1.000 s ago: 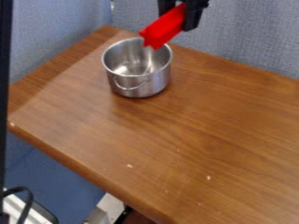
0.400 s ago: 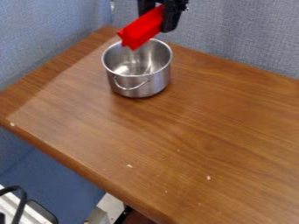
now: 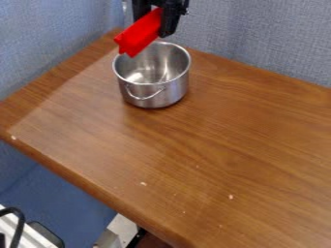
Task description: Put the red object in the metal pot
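Shifted left across the frame since a sec ago: block (image 3: 137,36) and gripper (image 3: 165,16) now sit above the pot's (image 3: 153,76) far-left rim, w/ the block's low end hanging past the rim. Block tilted, in the air, clear of the pot, upper end pinched in the claw. Pot sits at the table's (image 3: 195,155) back edge, looks empty. Step: carry/align over pot, not released yet. Next move prob needs the block centred over the opening, then lowered & let go.
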You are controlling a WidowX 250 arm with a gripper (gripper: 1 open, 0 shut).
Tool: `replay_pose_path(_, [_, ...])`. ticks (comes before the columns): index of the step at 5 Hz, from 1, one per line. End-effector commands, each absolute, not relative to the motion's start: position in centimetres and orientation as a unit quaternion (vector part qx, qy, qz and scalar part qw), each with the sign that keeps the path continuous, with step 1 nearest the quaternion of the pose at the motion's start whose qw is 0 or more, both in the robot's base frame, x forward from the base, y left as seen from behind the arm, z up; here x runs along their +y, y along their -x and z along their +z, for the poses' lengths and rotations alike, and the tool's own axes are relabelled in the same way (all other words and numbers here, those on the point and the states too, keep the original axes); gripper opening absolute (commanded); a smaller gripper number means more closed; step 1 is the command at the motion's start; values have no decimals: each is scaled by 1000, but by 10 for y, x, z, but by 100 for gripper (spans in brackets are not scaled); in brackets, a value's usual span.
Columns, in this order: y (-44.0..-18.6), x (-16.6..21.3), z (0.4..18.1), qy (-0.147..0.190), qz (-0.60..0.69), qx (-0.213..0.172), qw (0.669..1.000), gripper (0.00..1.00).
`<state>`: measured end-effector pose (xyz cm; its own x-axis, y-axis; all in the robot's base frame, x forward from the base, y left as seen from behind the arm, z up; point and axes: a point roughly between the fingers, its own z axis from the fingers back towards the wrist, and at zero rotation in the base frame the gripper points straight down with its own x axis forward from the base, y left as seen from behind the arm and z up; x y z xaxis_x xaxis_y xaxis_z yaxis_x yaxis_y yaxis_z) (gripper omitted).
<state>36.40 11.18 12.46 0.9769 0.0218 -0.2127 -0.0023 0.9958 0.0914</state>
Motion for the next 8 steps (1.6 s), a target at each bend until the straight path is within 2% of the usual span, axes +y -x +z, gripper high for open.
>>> replay_pose_path(1, [-363,129,137,-68,60,84,992,0])
replay_pose_path(2, [-361,136,129,-75,98,92,988,0])
replay_pose_path(4, [-358,155,111,-85,84,109,987,0])
replay_pose_path(5, [-360,141,102,-83,74,116,987,0])
replay_pose_path(6, [-362,125,98,-81,64,115,988,100])
replay_pose_path(8, [-356,109,94,-78,-8,102,992,100])
